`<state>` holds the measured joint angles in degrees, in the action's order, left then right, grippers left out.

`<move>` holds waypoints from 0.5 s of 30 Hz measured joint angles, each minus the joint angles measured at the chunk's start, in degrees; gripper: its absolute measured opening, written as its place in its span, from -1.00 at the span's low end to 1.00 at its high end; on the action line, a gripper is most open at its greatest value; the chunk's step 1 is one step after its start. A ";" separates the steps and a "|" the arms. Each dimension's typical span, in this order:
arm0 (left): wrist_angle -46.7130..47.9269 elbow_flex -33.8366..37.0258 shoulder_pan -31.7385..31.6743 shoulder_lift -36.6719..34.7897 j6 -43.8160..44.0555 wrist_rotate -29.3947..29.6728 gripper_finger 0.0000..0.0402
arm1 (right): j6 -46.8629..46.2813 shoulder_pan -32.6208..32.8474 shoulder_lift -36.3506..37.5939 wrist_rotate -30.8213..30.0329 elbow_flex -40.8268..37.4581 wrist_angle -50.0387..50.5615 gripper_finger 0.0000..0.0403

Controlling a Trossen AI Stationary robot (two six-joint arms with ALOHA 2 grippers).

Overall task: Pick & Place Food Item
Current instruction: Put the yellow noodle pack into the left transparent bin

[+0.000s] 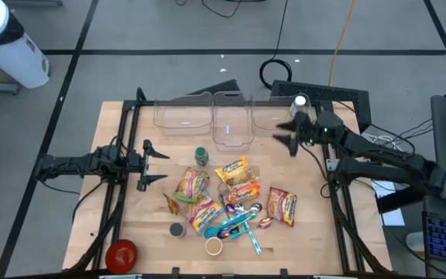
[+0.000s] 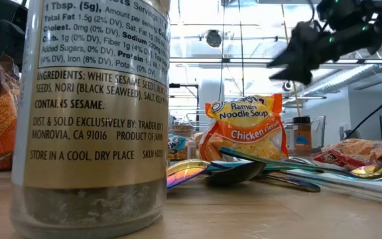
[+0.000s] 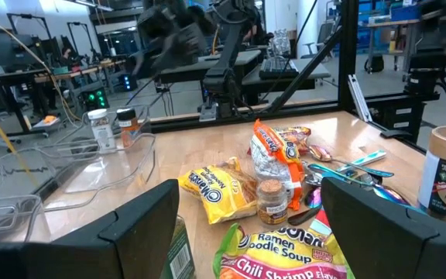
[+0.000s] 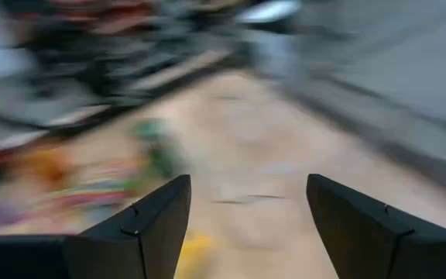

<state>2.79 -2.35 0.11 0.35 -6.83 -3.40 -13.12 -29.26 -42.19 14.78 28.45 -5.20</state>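
Note:
Several ramen soup packets (image 1: 233,172) lie in a pile at the table's middle, with spoons (image 1: 242,221) and small jars among them. A chicken ramen packet (image 2: 245,129) shows in the low view and a chili shrimp one (image 3: 281,252) in the left wrist view. Three clear bins (image 1: 232,118) stand at the far edge. My left gripper (image 1: 159,166) is open and empty, left of the pile. My right gripper (image 1: 283,139) is open and empty, raised near the right bin (image 1: 273,116).
A green-lidded jar (image 1: 200,156), a grey-lidded jar (image 1: 177,229), a small cup (image 1: 214,246) and a red bowl (image 1: 121,253) stand on the table. A seasoning jar (image 2: 91,113) stands right before the low camera. Black frame posts (image 1: 122,147) border both sides.

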 joint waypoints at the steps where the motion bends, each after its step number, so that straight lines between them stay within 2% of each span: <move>1: 0.00 0.00 0.00 -0.01 0.00 0.00 0.61 | -0.51 2.79 -0.02 1.37 0.00 -0.90 0.25; 5: 0.00 0.00 0.00 -0.01 0.00 0.01 0.61 | 1.02 15.26 -1.33 0.36 0.02 -1.41 0.25; 11: 0.00 0.00 0.01 -0.01 0.00 0.00 0.61 | 5.14 31.22 -6.80 -14.59 -1.51 0.58 0.25; 15: 0.00 0.00 0.01 0.00 0.00 0.00 0.61 | 7.32 36.93 -11.32 -20.62 -5.18 -5.88 0.25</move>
<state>2.79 -2.35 0.12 0.34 -6.83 -3.40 -5.80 7.66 -53.52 -5.84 23.26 -11.07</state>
